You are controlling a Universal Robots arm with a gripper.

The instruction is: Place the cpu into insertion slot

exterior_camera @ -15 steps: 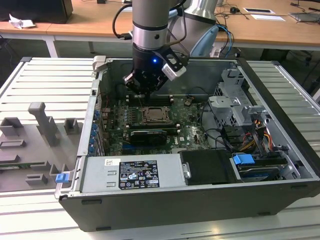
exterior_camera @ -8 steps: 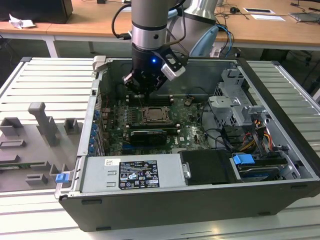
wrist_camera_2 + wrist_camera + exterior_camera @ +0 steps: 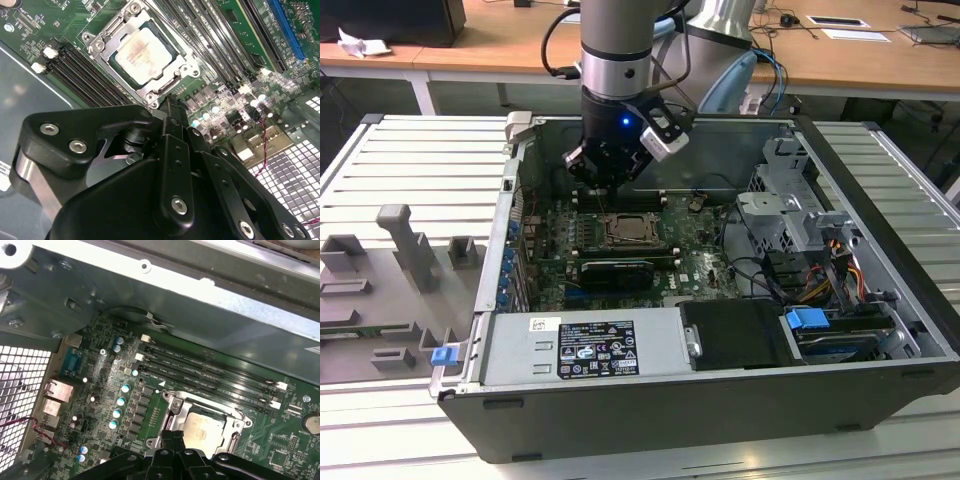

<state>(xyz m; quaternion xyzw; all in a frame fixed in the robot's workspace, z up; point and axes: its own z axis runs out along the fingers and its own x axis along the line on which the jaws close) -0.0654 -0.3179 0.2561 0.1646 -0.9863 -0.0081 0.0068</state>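
Observation:
The cpu (image 3: 142, 55) lies flat inside the insertion slot (image 3: 102, 37), its pale metal face up within the shiny frame. The exterior view has the cpu (image 3: 628, 229) in the slot (image 3: 650, 240) at the middle of the green motherboard. The cpu (image 3: 202, 427) also sits in the slot (image 3: 172, 407) in the first wrist view. My gripper (image 3: 602, 195) hangs just above the board, beside the slot's far edge. Its black fingers (image 3: 171, 112) are pressed together with nothing between them, and the tip (image 3: 175, 436) is clear of the chip.
Long black memory slots (image 3: 210, 372) run beside the socket. A black graphics card (image 3: 615, 270) lies in front of it. The open case (image 3: 510, 200) has a power supply (image 3: 585, 345) at the front and a drive cage (image 3: 790, 200) with cables at the exterior view's right.

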